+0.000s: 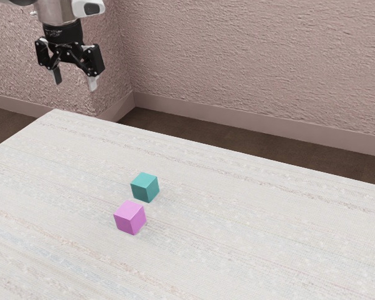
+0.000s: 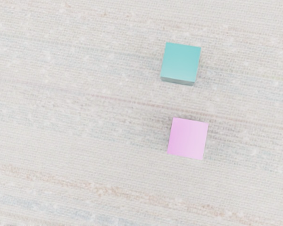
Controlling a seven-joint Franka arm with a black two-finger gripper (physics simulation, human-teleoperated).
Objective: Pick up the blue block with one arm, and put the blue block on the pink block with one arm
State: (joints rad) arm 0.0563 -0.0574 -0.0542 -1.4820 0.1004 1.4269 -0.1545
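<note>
Nothing done yet: hand (image 1: 74, 79) spread, empty, high above desk (image 1: 269, 237); blue block (image 1: 145, 187) on desk beside pink block (image 1: 130, 217), not touching

Far block (image 1: 144, 187) just behind near block (image 1: 130, 217), on table (image 1: 269, 237)

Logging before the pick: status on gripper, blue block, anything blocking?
Gripper open, empty, high at the exterior view's upper left. Blue block on the table, near pink block, not touching. Nothing in the way.
</note>
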